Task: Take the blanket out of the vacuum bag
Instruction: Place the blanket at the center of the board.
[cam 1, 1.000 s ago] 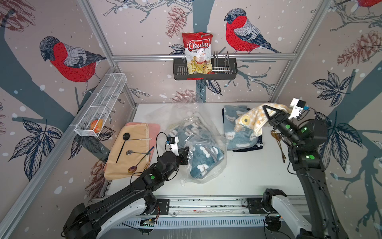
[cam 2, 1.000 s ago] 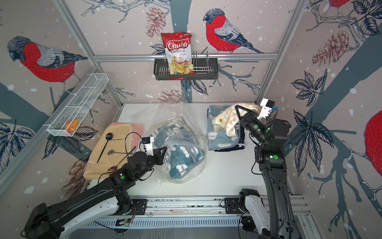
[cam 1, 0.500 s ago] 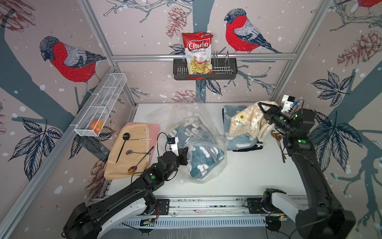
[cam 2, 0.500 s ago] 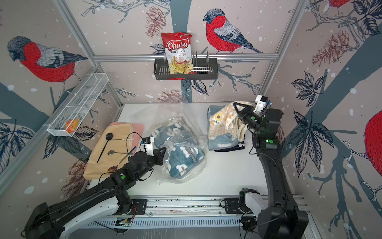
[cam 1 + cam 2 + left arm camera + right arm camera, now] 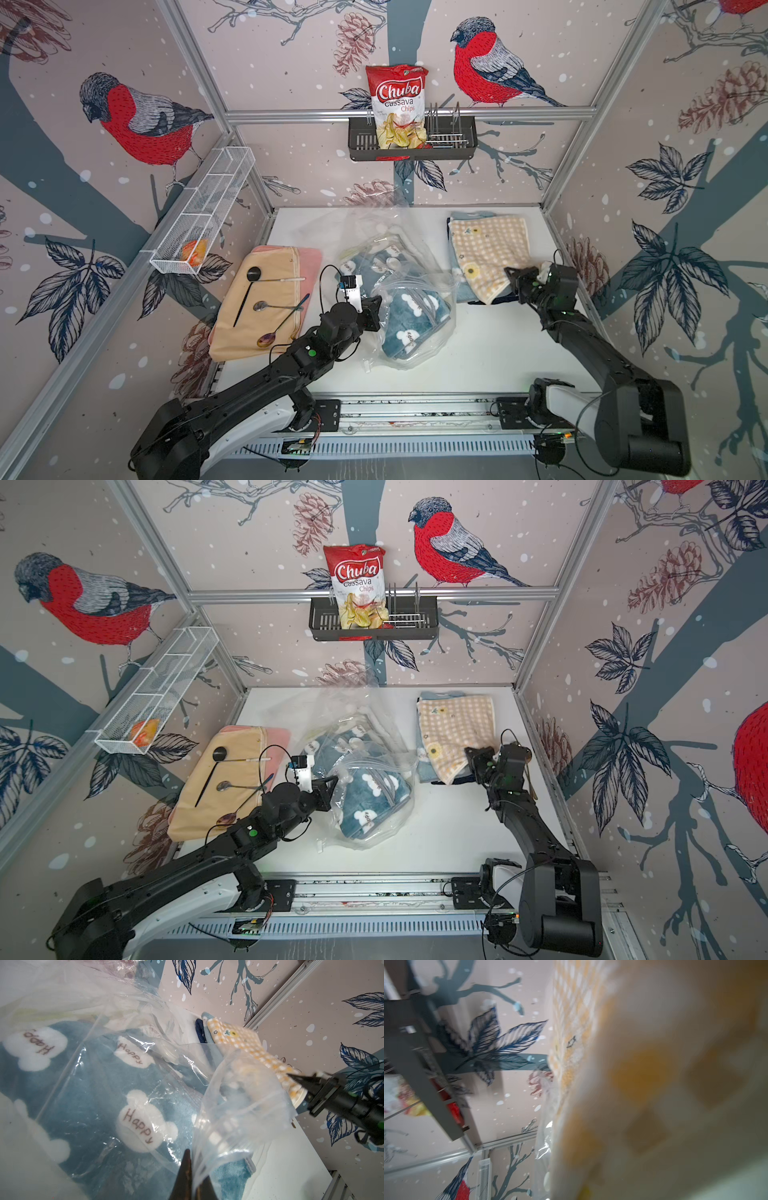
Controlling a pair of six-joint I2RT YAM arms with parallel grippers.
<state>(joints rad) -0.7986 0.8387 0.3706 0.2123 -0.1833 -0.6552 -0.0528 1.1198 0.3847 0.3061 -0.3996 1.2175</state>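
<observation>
L gripper (image 5: 376, 313): jaws pinched tight on a clear flap of the vacuum bag (image 5: 409, 291), at the bag's edge nearest the L arm; wrist view shows the film caught btwn the dark fingertips (image 5: 185, 1169).
R gripper (image 5: 513, 279): jaws closed on the near corner of the yellow checked blanket (image 5: 486, 253); wrist view is filled w/ blurred yellow cloth, so the fingers are hidden there.
Vacuum bag: mid-desk, crinkled, part lifted toward the back; lies btwn the peach cloth (image 5: 266, 316) and the yellow checked blanket.
In bag: blue blanket (image 5: 411, 320) w/ white "Happy" cloud patches, folded, inside the film in both top views.
Yellow checked blanket: spread over a blue folded cloth (image 5: 424, 766) at the R rear of the white desk (image 5: 498, 353), outside the bag.
Peach cloth: L side of desk, carries three spoons (image 5: 276, 306).
Black wall basket (image 5: 411, 143): holds a red chips bag (image 5: 399, 108), upright.
White wire shelf (image 5: 203, 216): on L wall, an orange item in its near end; cannot tell what it is.
</observation>
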